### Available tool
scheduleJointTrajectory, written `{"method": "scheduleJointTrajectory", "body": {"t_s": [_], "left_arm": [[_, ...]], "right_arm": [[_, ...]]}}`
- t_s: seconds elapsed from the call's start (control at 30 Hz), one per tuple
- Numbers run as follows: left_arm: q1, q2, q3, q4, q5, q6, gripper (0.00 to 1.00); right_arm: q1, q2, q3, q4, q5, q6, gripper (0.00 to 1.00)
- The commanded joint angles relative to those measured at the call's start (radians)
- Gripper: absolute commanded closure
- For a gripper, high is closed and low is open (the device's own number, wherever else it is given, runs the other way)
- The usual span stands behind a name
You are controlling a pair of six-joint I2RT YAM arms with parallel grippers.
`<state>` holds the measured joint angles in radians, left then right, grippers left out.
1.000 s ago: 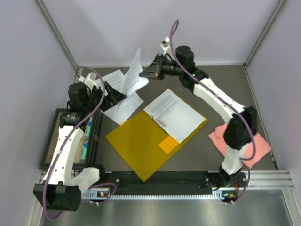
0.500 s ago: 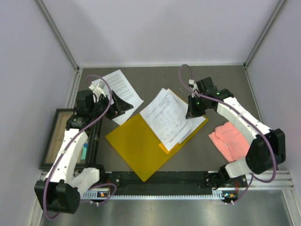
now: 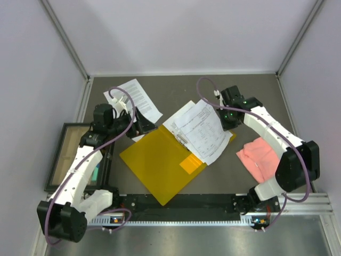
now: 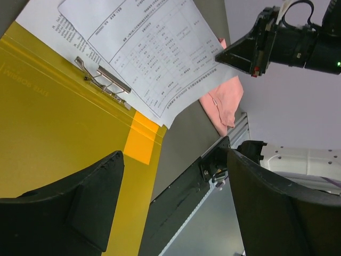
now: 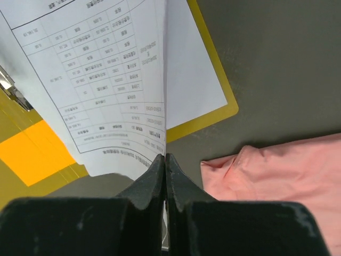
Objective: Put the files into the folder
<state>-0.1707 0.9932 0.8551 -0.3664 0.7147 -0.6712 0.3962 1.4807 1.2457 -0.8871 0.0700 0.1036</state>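
The folder (image 3: 154, 165) lies open mid-table with the files (image 3: 201, 133) on its right leaf; the right arm, elbow out and forearm bent inward, has the right gripper (image 3: 225, 126) pinched, apparently on a top sheet's edge, while the left gripper (image 3: 143, 124) hovers wide-jawed beside the folder's far-left corner.

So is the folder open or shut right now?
Open: the folder lies spread flat, its metal clip exposed, printed sheets on one half.

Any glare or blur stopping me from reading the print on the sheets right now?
Top external: even light, no glare, print on the files too small to read. Left wrist: printed grid sharp, folder glare-free. Right wrist: print crisp, right end effector dark and soft up close.
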Motion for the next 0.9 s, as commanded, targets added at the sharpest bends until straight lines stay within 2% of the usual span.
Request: {"method": "scheduleJointTrajectory", "body": {"t_s": [0.0, 0.53, 0.73, 0.87], "left_arm": [[-0.035, 0.018, -0.005, 0.056, 0.006, 0.035, 0.18], [-0.064, 0.084, 0.010, 0.063, -0.012, 0.059, 0.17], [-0.064, 0.084, 0.002, 0.063, -0.014, 0.053, 0.18], [-0.064, 0.084, 0.001, 0.058, -0.011, 0.055, 0.18]], "right_arm": [[-0.002, 0.029, 0.077, 0.043, -0.013, -0.158, 1.00], [0.006, 0.101, 0.077, 0.143, -0.239, -0.311, 1.00], [0.007, 0.098, 0.063, 0.146, -0.272, -0.346, 1.00], [0.010, 0.102, 0.060, 0.146, -0.222, -0.370, 1.00]]}}
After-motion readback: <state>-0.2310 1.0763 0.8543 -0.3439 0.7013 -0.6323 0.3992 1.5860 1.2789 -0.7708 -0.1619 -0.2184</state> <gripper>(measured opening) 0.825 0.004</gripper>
